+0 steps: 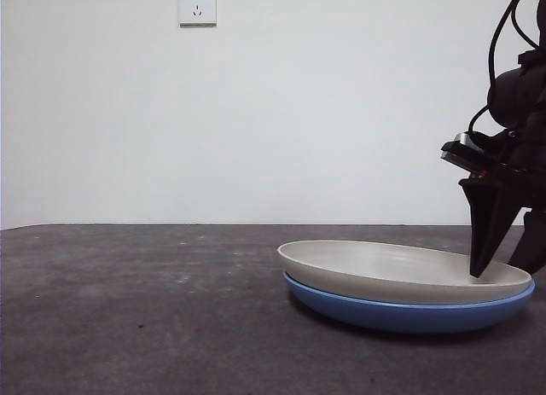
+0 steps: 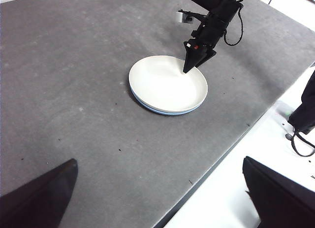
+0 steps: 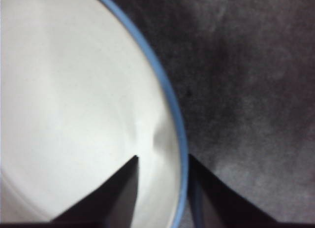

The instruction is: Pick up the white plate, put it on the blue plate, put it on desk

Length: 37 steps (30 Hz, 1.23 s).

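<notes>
Plate rim (image 3: 173,154) between gripper (image 3: 162,161) jaws.

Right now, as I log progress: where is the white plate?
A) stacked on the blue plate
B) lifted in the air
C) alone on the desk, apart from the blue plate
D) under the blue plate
A: the white plate sits nested on the blue plate, the right gripper straddling its rim.

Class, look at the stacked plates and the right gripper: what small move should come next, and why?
Probably close the right gripper on the rim. Its jaws straddle the edge of the round matte cream white plate, which rests nested in the glossy blue plate on the dark grey desk; they look open.
</notes>
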### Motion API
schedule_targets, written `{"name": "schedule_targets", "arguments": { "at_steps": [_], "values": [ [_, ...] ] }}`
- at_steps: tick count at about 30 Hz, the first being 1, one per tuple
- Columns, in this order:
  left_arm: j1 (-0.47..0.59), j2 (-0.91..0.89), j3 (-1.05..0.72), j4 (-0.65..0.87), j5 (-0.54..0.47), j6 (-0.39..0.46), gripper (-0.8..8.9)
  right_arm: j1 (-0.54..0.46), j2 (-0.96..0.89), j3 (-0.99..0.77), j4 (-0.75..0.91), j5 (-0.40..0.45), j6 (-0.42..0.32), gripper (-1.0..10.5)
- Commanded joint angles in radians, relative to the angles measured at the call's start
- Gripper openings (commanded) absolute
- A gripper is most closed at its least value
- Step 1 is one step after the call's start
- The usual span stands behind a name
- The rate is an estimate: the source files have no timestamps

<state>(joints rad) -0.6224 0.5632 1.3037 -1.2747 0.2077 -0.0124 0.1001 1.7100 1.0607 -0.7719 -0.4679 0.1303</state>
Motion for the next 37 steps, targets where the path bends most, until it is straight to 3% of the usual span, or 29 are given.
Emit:
{"name": "schedule_targets", "arguments": {
  "at_steps": [1, 10, 13, 21, 28, 37],
  "values": [
    [-0.007, 0.004, 0.012, 0.013, -0.003, 0.013, 6.65, -0.005, 0.016, 0.017, 0.004, -0.003, -0.013, 0.5],
    [-0.007, 0.004, 0.012, 0.012, -0.003, 0.013, 6.65, -0.013, 0.016, 0.017, -0.006, 0.006, -0.013, 0.1],
    [-0.007, 0.004, 0.012, 0.012, -0.003, 0.013, 6.65, -0.022, 0.014, 0.039, -0.019, -0.033, -0.011, 0.1],
    [-0.007, 0.004, 0.012, 0.013, -0.003, 0.013, 6.65, -0.016, 0.007, 0.217, -0.172, -0.042, -0.015, 0.1],
    [-0.007, 0.004, 0.012, 0.021, -0.003, 0.013, 6.65, 0.052, 0.007, 0.288, -0.205, -0.058, 0.009, 0.1],
    [-0.007, 0.004, 0.012, 0.036, -0.003, 0.013, 6.65, 0.175, 0.016, 0.288, -0.129, -0.055, 0.086, 0.1]
  ]
}}
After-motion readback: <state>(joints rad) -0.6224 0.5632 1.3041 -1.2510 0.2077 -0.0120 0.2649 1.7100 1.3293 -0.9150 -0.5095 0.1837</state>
